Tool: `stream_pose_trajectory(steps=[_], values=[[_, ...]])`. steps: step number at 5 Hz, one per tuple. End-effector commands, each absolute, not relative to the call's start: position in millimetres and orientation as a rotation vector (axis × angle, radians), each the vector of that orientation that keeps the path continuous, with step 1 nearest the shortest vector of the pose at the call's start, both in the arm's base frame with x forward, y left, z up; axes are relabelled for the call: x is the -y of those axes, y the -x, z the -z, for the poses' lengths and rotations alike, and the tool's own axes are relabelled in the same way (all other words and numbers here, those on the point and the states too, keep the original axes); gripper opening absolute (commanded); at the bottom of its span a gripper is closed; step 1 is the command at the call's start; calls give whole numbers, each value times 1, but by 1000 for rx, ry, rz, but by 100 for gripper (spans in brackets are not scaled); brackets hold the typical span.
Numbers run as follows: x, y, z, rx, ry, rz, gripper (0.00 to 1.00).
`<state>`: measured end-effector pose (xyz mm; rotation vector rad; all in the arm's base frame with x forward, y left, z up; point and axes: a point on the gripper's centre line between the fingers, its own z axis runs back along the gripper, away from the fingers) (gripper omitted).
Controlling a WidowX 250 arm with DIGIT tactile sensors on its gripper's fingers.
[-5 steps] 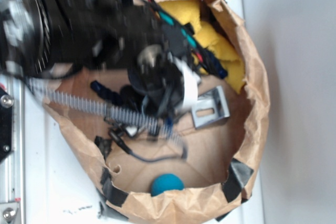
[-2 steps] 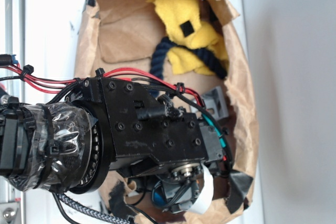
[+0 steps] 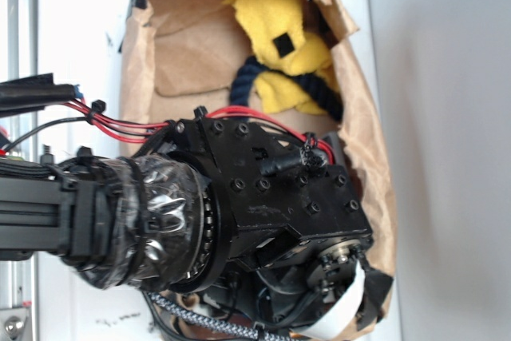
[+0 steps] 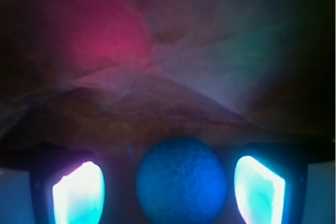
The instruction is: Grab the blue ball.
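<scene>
1 blue ball (image 4: pixel 182 181) sits btwn 2 fingers (image 4: pixel 79 193) of gripper (image 4: pixel 169 192), jaws apart.

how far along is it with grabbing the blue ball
Done: the gripper is down inside the paper bag, lined up on the blue ball. In hand: the wrist view shows the ball between the two fingers, with gaps on both sides. Left: closing on the ball and lifting it out. The exterior view hides the ball behind the arm.

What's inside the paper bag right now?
The paper bag holds a yellow cloth and a dark navy rope. The end effector is open around the blue ball, fingers apart from it. The arm hides the bag's lower interior.
</scene>
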<state>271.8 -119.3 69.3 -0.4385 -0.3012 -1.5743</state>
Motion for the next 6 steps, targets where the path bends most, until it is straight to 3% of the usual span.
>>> stream_pose_trajectory(steps=[1, 2, 3, 4, 6], values=[[123, -252, -34, 237, 293, 1565, 100], [123, -250, -25, 272, 254, 1495, 0], [125, -250, -31, 260, 284, 1498, 0], [122, -252, -44, 278, 342, 1507, 100], [109, -256, -74, 341, 370, 1514, 100]])
